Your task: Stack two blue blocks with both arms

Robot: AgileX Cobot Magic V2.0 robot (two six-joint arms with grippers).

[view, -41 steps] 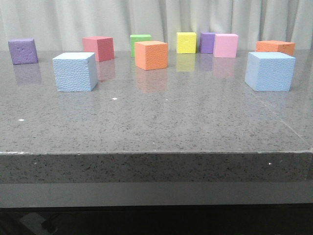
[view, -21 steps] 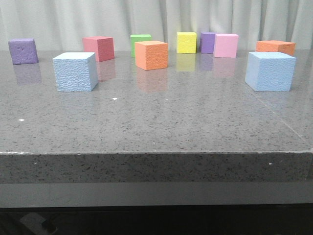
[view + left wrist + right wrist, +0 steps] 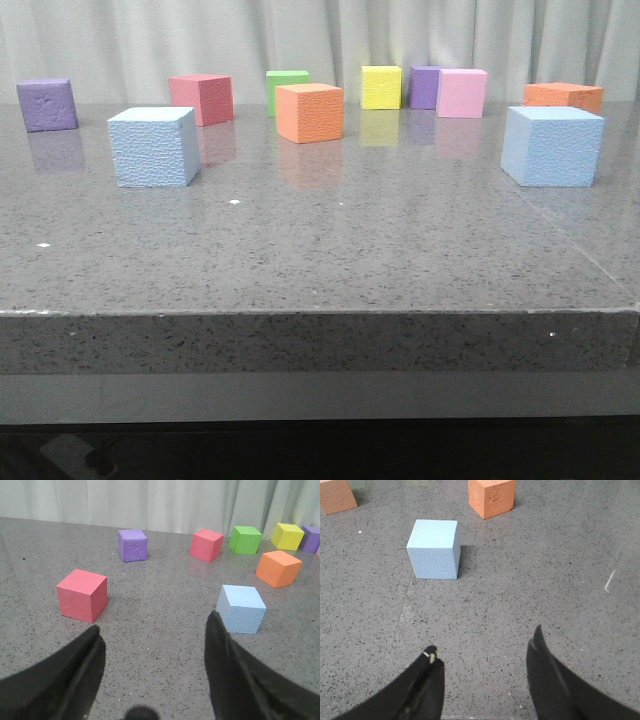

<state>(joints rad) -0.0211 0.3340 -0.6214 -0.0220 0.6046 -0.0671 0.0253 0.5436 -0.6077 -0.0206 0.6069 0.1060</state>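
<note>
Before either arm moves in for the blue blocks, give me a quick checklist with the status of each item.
1. Left gripper open and empty: ok, fingers spread, nothing between them.
2. Right gripper open and empty: ok.
3. Left blue block free to grasp: ok, it stands alone and upright on the table; the red block sits behind it, apart.
4. Right blue block free to grasp: ok, the orange block behind it is apart.
5. Each gripper lined up on its block: not ok, both blocks lie off to one side of the fingers.
6. Stacking started: not ok, blocks sit far apart.
</note>
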